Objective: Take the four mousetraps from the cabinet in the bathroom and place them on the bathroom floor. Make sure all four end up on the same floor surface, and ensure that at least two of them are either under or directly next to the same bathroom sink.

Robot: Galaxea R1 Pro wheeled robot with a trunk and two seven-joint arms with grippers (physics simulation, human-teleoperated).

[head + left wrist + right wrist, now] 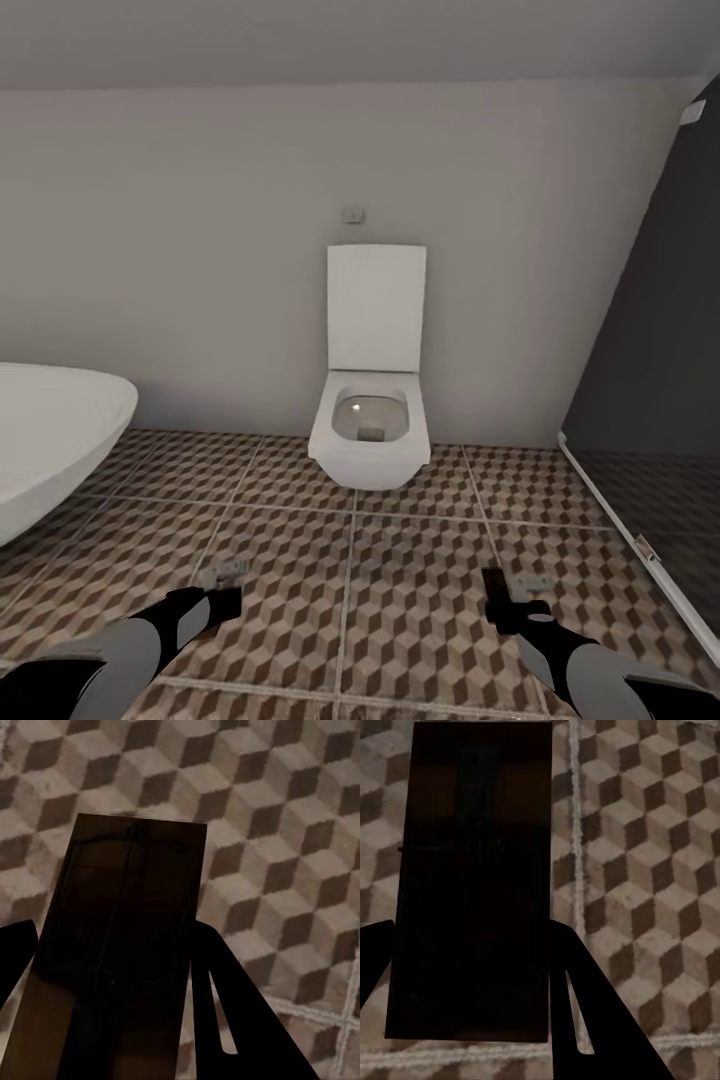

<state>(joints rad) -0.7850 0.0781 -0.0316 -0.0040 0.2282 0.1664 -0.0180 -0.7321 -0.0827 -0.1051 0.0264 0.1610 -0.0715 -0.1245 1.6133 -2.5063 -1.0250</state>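
Note:
My left gripper (213,600) is shut on a mousetrap (124,945), a flat dark wooden rectangle with a wire bar, held well above the bathroom floor (400,580). The right gripper (497,602) is likewise shut on a second mousetrap (472,885), which looks almost black in shadow. The cabinet is out of view.
A white wall-hung toilet (372,420) with its lid up stands ahead against the wall. A white rounded tub or basin (50,440) juts in at the left. A dark glass shower screen (650,420) with a white floor rail runs along the right.

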